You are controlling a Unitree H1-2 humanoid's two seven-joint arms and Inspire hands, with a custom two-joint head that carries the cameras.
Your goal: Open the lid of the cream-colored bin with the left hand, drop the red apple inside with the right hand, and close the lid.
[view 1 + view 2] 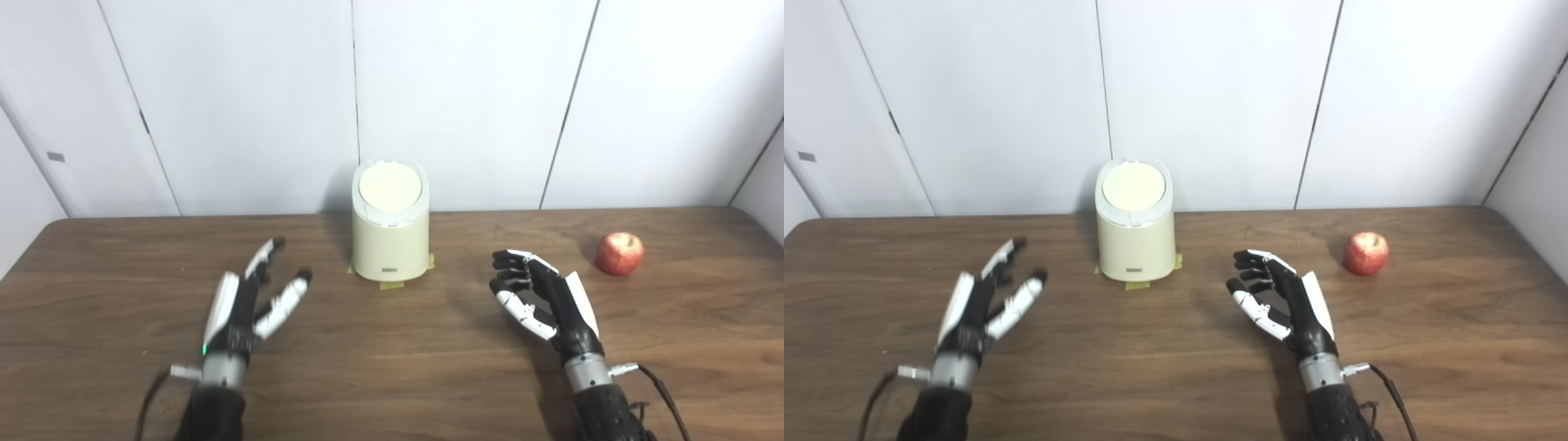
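Note:
A cream-colored bin [390, 236] stands at the back middle of the wooden table [392, 380], its round lid [390, 186] down flat. The red apple [620, 253] rests on the table at the back right. My left hand [248, 306] hovers open to the front left of the bin, fingers spread and pointing toward it. My right hand [542, 300] is open between the bin and the apple, palm turned left, fingers slightly curled, holding nothing.
Yellow tape tabs [392, 285] mark the bin's base. White wall panels [465, 98] rise directly behind the table's far edge. The table's right corner [753, 214] lies just past the apple.

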